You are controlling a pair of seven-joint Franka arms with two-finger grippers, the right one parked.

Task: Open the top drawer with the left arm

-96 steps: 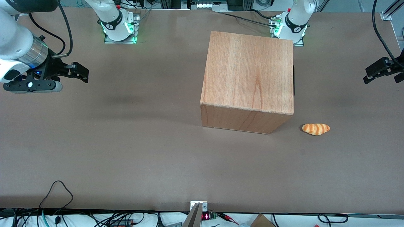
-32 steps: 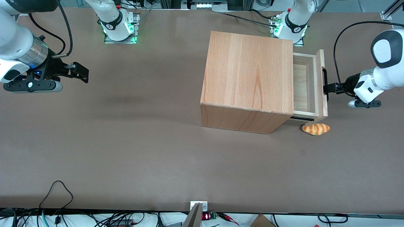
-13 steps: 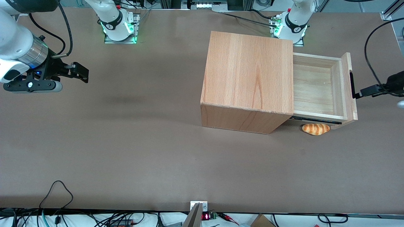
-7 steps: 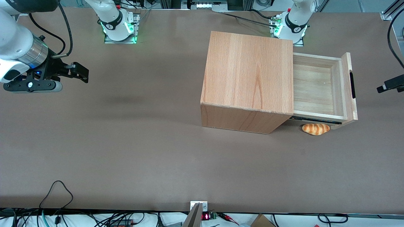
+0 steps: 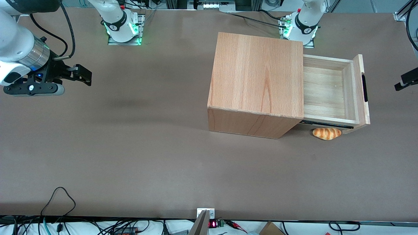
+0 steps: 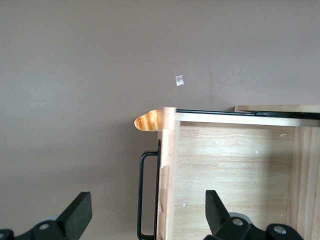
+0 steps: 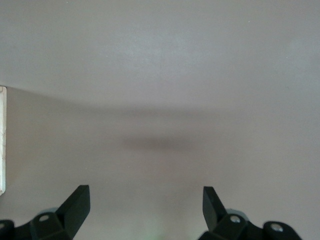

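1. One drawer [image 5: 326,91] is pulled out of the cabinet [image 5: 258,78], toward the working arm's end of the table [image 5: 130,147].
2. Its pale inner boards are in full view from the front camera, and nothing lies in it.
3. Its front panel [image 5: 361,88] carries a slim black handle [image 5: 364,87], which faces the working arm's end.
4. The gripper [image 6: 145,217] hangs in the air, apart from the handle and touching nothing.
5. In the front view only a black part of it [image 5: 406,80] shows, at the table's edge, well apart from the front panel.
6. In the wrist view its two fingers [image 6: 77,215] stand wide apart, with nothing between them.
7. In that same view the handle [image 6: 145,195] and the front panel [image 6: 167,175] lie between the two fingers, but lower down, not in their grip.
8. The wrist view also shows the inside of the drawer [image 6: 230,170], light wood with paler boards.
9. A small bread roll [image 5: 327,133], orange with pale stripes, lies on the table nearer to the front camera than the drawer.
10. It sits just beside the drawer's near corner and partly under the drawer's edge.
11. In the wrist view the roll [image 6: 147,120] sticks out past the front panel's corner.
12. The cabinet is a plain wooden box, standing upright on the brown table.
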